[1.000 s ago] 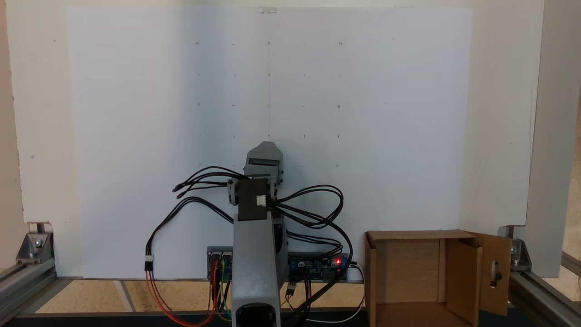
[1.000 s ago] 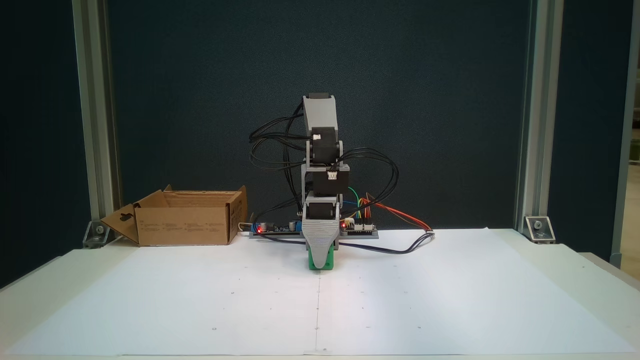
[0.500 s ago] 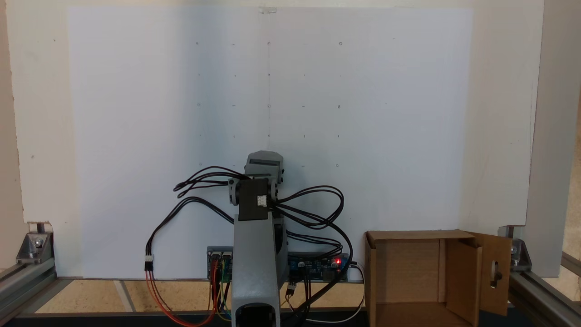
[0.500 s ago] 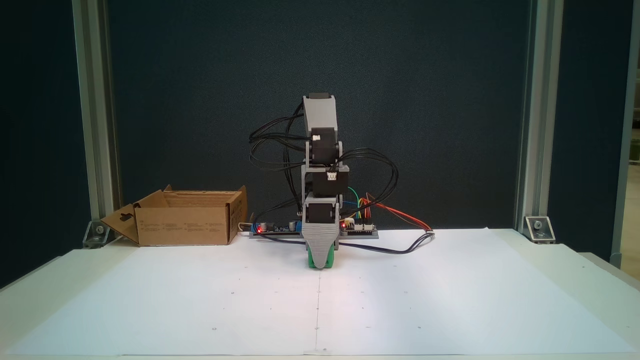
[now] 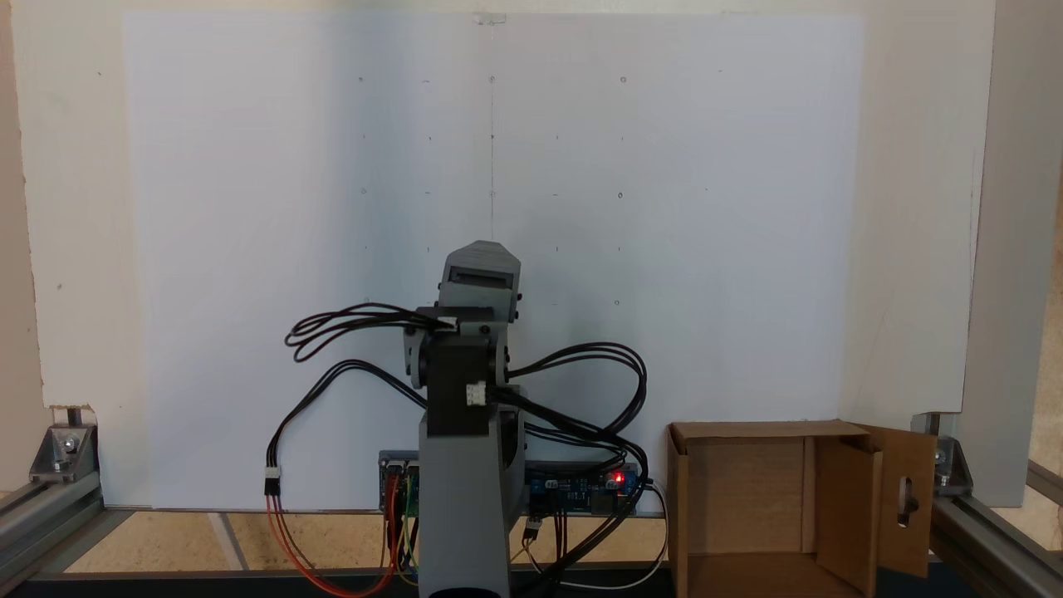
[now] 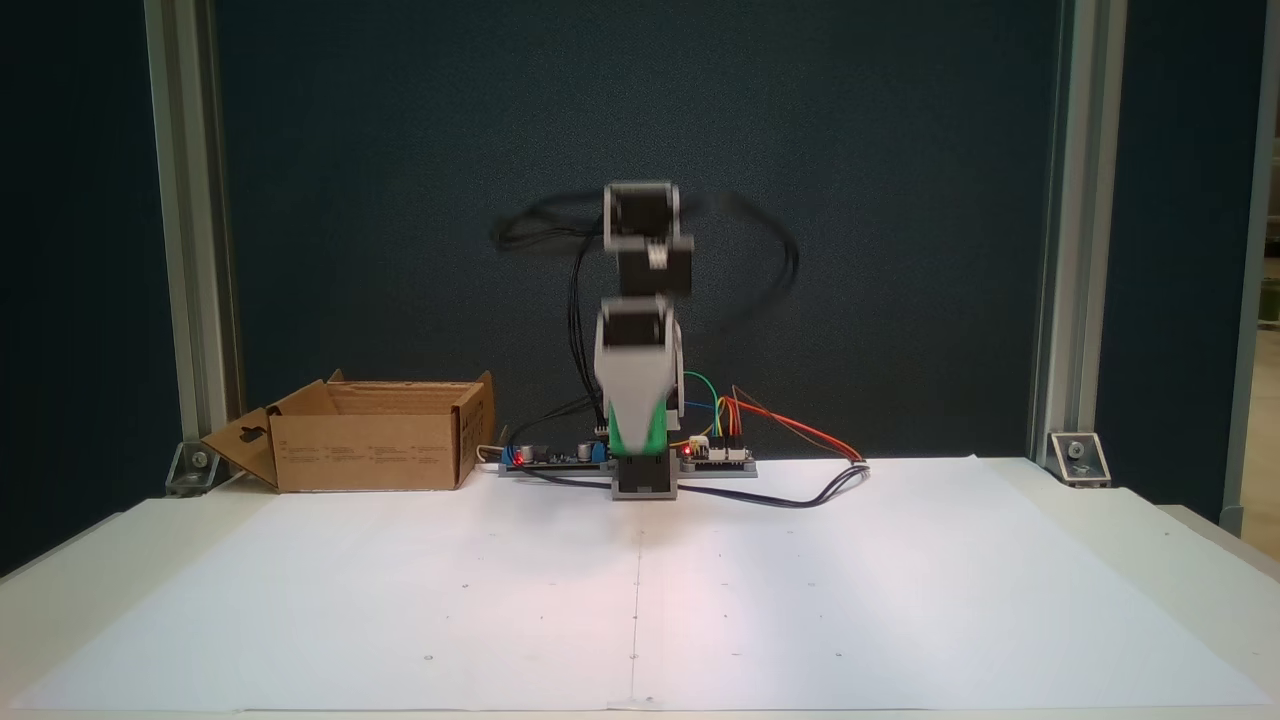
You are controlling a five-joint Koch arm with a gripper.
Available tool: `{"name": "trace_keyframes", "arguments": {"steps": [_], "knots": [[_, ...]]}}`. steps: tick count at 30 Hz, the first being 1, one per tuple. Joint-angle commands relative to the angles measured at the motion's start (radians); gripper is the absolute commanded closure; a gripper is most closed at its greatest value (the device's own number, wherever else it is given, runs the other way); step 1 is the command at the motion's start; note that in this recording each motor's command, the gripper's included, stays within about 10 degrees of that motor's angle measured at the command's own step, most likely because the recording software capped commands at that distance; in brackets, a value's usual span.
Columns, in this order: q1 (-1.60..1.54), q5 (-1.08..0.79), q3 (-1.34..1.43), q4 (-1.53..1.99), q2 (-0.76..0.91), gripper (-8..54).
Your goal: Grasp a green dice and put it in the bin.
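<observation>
Gripper (image 6: pixel 634 438) mid-frame, blurred, clear of the white paper (image 6: pixel 800 600), clamped on green dice (image 6: pixel 640 432); cardboard box (image 6: pixel 365 445) far left, open and apart.

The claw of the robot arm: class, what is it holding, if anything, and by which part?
The claw holds the green dice, lifted clear of the white paper. Motion blur hides which faces it grips; green shows at the claw's lower tip.

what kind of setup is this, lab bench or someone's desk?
Probably a purpose-built lab or workshop test rig, not a desk. The table is framed by aluminium extrusion posts, a white paper sheet with a grid of marked points covers the work area, and a dark backdrop panel stands behind the arm.
</observation>
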Motion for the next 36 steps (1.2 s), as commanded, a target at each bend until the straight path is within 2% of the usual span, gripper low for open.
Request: {"name": "trace_keyframes", "arguments": {"steps": [1,6,19,27,36], "knots": [[0.018,0.028,-0.161,0.162,0.021,34.0],[0.124,-0.005,-0.486,0.267,0.015,34.0],[1.110,-0.426,-0.632,0.196,-0.270,34.0],[1.654,-0.537,-0.663,0.038,-0.417,34.0],[1.775,-0.620,-0.715,-0.127,-0.611,34.0]]}}
